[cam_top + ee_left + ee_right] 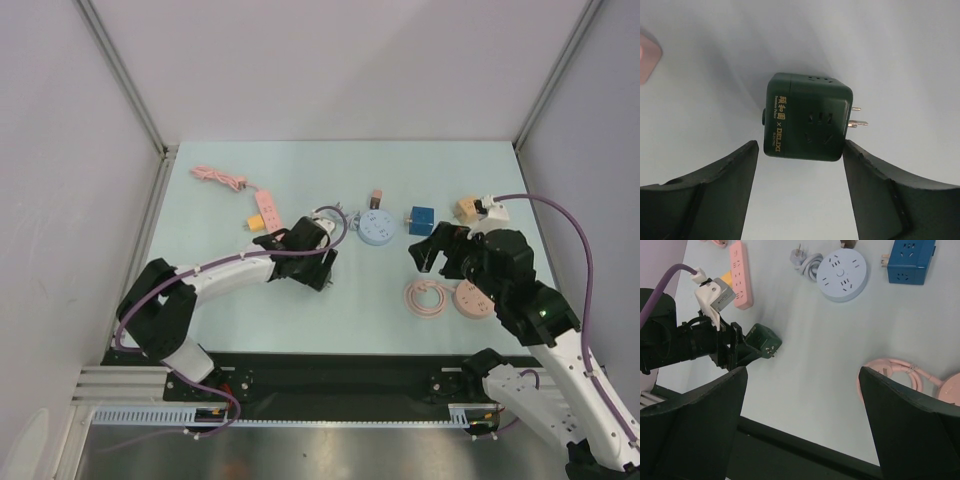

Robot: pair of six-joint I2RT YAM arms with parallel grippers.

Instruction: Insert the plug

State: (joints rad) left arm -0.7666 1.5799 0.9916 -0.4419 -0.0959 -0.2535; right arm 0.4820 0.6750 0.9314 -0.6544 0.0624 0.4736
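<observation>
The plug (pixel 807 120) is a dark green cube with gold lettering, lying on the pale table with its metal prongs pointing right. My left gripper (pixel 800 152) is open and straddles its near end. The right fingertip (pixel 852 155) is at the cube's corner, and the left fingertip (pixel 747 157) stands a little off it. In the right wrist view the plug (pixel 764 342) shows at the tip of the left gripper (pixel 742 351). From above, the left gripper (pixel 320 266) covers it. My right gripper (pixel 430 257) hovers open and empty over the table's right half.
A pink power strip (pixel 267 210) lies behind the left gripper. A round blue socket (pixel 377 227), a blue cube socket (pixel 420 219) and a beige adapter (pixel 466 210) stand along the back. A pink reel (pixel 472 300) and its coiled cable (pixel 428 297) lie under the right arm.
</observation>
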